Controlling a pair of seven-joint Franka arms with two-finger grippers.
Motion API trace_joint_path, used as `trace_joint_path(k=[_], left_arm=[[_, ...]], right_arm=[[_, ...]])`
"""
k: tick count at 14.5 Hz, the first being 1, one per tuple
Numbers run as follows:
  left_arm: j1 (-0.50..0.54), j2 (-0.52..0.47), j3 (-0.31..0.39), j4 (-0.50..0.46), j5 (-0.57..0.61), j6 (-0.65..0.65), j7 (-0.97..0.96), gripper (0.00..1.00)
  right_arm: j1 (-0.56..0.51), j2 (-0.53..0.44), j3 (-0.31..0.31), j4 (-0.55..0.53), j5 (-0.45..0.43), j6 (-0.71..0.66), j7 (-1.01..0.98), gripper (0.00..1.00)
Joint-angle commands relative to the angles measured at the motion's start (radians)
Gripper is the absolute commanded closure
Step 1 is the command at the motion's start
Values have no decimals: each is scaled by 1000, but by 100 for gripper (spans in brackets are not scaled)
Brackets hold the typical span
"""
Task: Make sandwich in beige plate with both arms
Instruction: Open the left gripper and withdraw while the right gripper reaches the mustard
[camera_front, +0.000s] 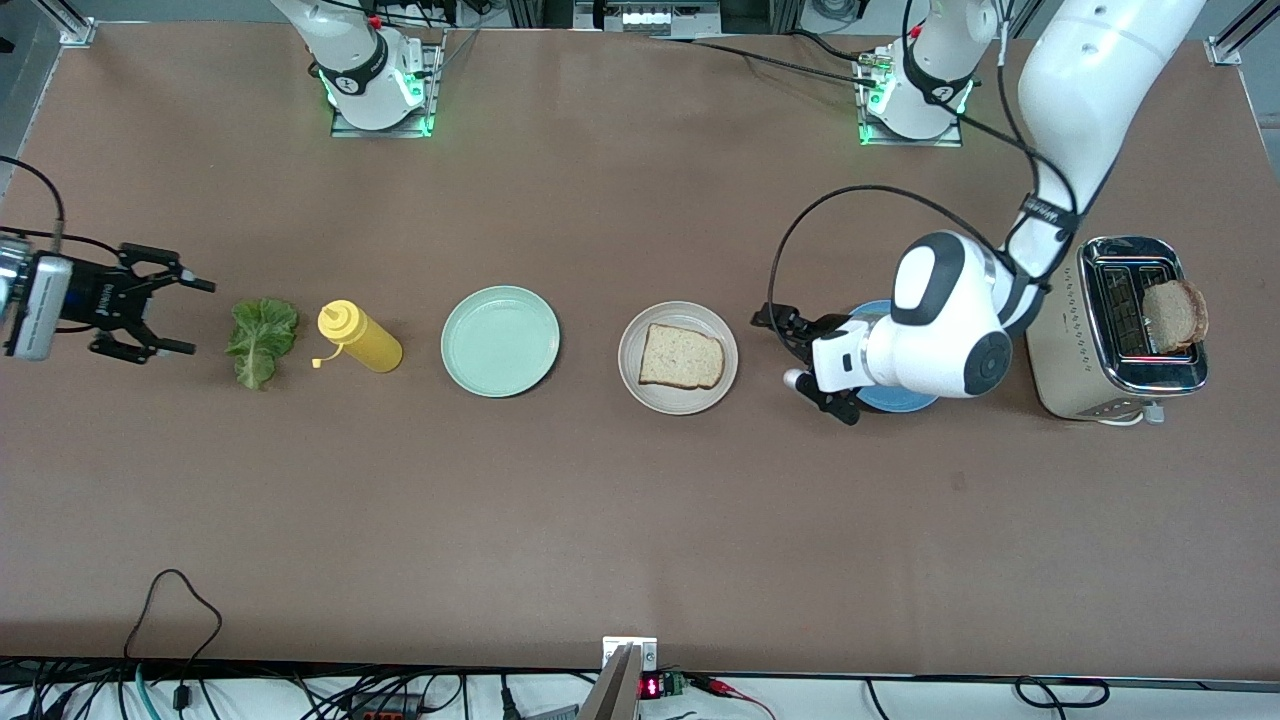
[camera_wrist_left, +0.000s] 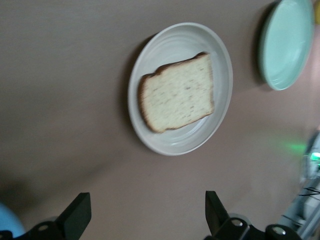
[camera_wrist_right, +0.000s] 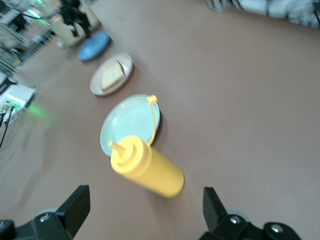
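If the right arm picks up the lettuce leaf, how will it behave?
The lettuce leaf looks thin and ruffled, so it would probably droop from the jaws. It seems light and may tear if squeezed hard. Lying flat on the table, it is unlikely to roll.

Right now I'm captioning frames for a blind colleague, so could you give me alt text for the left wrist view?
A square slice of pale bread with a brown crust lies flat on a round beige plate on a brown table. The left tool hangs above with both fingers spread open, holding nothing, and a round mint green plate sits beside the beige one.
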Motion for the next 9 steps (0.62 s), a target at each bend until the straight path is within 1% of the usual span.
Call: trace_joint_path(k=[1, 3, 5, 6, 7, 9], left_arm=[[-6, -85, 6, 13, 204, -85, -114, 0], [20, -105, 9, 70, 295, -113, -114, 0], [51, -120, 9, 131, 418, -168, -113, 0], [55, -123, 8, 179, 493, -221, -109, 0], [57, -123, 6, 231, 542, -276, -108, 0], [62, -122, 11, 379, 562, -434, -109, 0]], right_arm=[[-44, 80, 15, -45, 148, -21, -289, 0], [-61, 172, 15, -45, 227, -96, -429, 0], [-64, 253, 15, -45, 290, -131, -575, 0], [-64, 286, 15, -45, 311, -142, -632, 0], [-64, 310, 17, -45, 319, -144, -670, 0], [-60, 359, 21, -45, 339, -151, -753, 0]])
